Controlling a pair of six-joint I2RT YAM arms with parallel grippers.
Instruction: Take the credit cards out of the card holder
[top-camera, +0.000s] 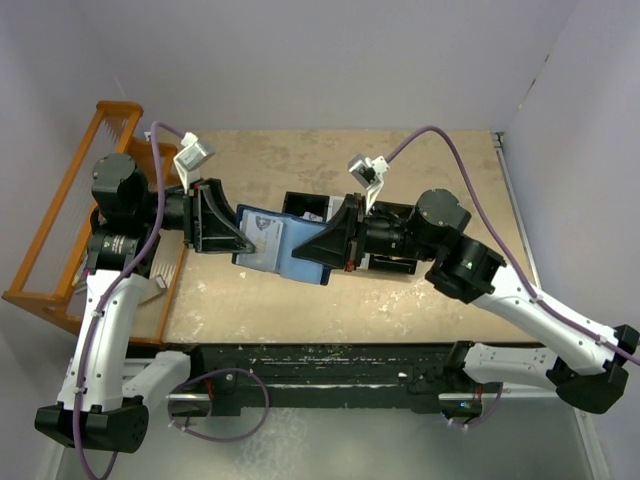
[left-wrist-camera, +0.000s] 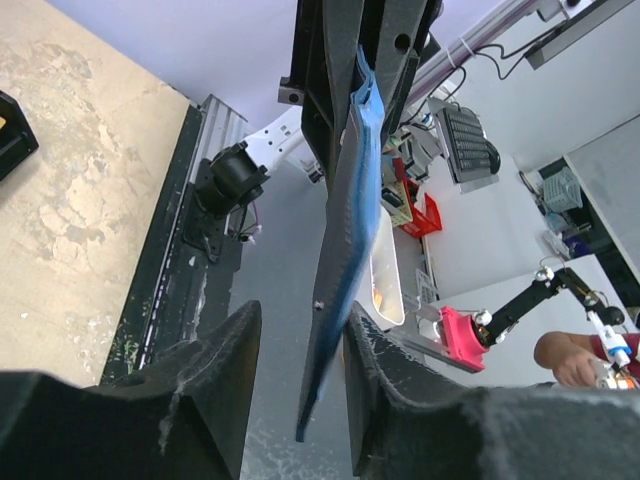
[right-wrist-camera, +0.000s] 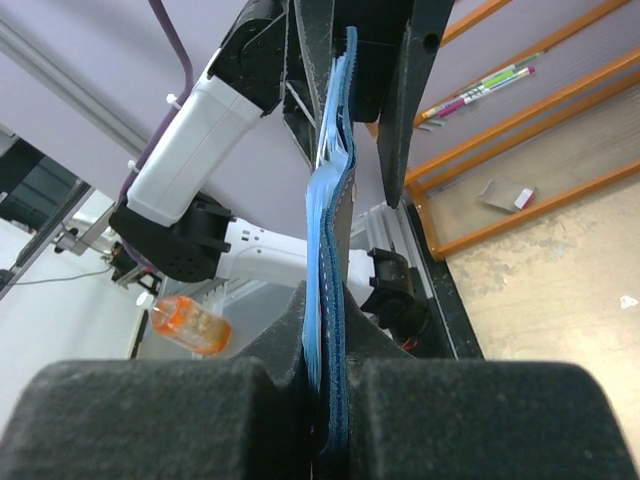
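Note:
The navy-blue card holder (top-camera: 272, 245) hangs open in the air between my two grippers, above the middle of the table. My right gripper (top-camera: 303, 250) is shut on its right end; in the right wrist view (right-wrist-camera: 325, 300) the pads pinch the holder (right-wrist-camera: 325, 220) edge-on, a paler blue layer beside the dark one. My left gripper (top-camera: 243, 240) is open around the holder's left end. In the left wrist view (left-wrist-camera: 303, 318) the holder (left-wrist-camera: 345, 230) stands edge-on between the fingers, close to the right one, with a gap on the left. I cannot tell separate cards apart.
A black compartment tray (top-camera: 305, 205) lies on the table under and behind the right gripper. An orange wooden rack (top-camera: 75, 225) stands along the left edge, with pens (right-wrist-camera: 490, 85) in it. A black rail (top-camera: 320, 360) runs along the near edge.

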